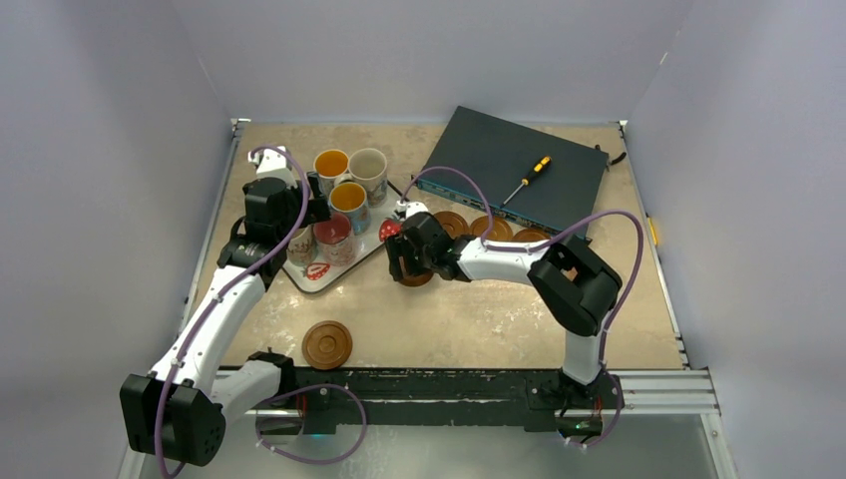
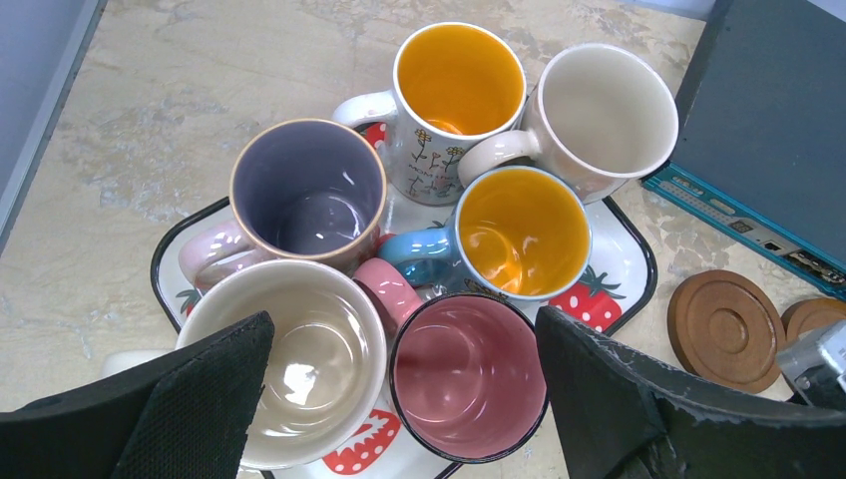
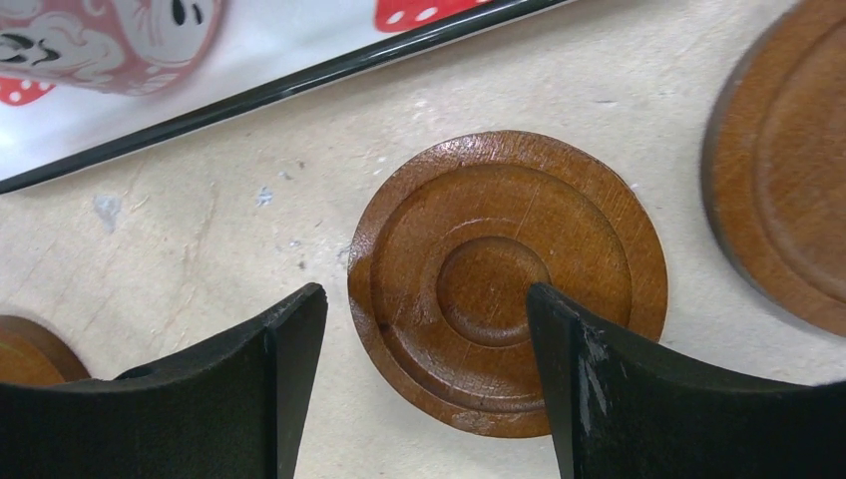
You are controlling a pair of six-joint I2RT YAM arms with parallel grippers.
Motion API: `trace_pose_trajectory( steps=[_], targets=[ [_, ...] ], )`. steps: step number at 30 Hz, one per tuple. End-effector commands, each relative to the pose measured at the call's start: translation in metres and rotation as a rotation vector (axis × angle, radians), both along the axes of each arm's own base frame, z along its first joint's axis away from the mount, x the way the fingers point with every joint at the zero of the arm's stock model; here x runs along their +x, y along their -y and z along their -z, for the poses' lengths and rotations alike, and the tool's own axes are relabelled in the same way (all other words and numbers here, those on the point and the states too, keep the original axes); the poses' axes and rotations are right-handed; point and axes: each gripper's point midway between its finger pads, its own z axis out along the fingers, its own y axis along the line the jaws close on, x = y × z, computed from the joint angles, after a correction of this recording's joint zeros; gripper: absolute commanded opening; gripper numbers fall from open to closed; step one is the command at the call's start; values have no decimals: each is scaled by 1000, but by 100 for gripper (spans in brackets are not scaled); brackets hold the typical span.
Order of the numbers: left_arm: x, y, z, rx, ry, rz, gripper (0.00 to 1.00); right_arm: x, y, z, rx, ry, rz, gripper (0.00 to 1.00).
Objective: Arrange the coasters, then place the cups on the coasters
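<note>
Several cups stand packed on a white strawberry-print tray point(image 2: 638, 261) point(image 1: 317, 275): a pink one point(image 2: 469, 374), a big cream one point(image 2: 299, 349), a purple-lined one point(image 2: 307, 185), a blue one with orange inside point(image 2: 524, 230) and two behind. My left gripper point(image 2: 404, 319) point(image 1: 319, 207) hovers open above the cream and pink cups, holding nothing. My right gripper point(image 3: 424, 299) point(image 1: 409, 257) is open low over a coaster point(image 3: 509, 284) point(image 1: 415, 278); one finger overlaps its middle and the other stands over bare table. Other coasters lie nearby point(image 3: 788, 170) point(image 3: 30, 349) point(image 1: 327, 344) point(image 1: 451, 224).
A dark blue flat box point(image 1: 519, 165) with a yellow-handled screwdriver point(image 1: 526, 180) on top lies at the back right, with coasters point(image 1: 491, 229) point(image 1: 531, 237) along its front edge. A black metal rail point(image 1: 479, 384) runs along the near edge. Grey walls enclose the table.
</note>
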Motion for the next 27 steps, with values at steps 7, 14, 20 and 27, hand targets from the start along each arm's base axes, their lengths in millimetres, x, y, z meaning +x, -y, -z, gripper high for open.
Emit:
trace_pose_trajectory(
  steps=[7,14,20,27],
  targets=[
    [3,1,-21,-10,64,-2,98,10,28,-7,-42,23,50,78],
    [3,1,-20,-10,62,-3,98,14,26,-11,-31,27,47,80],
    [3,0,-21,-9,62,-4,98,15,17,-20,4,41,19,80],
    [3,0,-21,-8,64,-4,98,10,1,-49,89,61,-69,83]
  ],
)
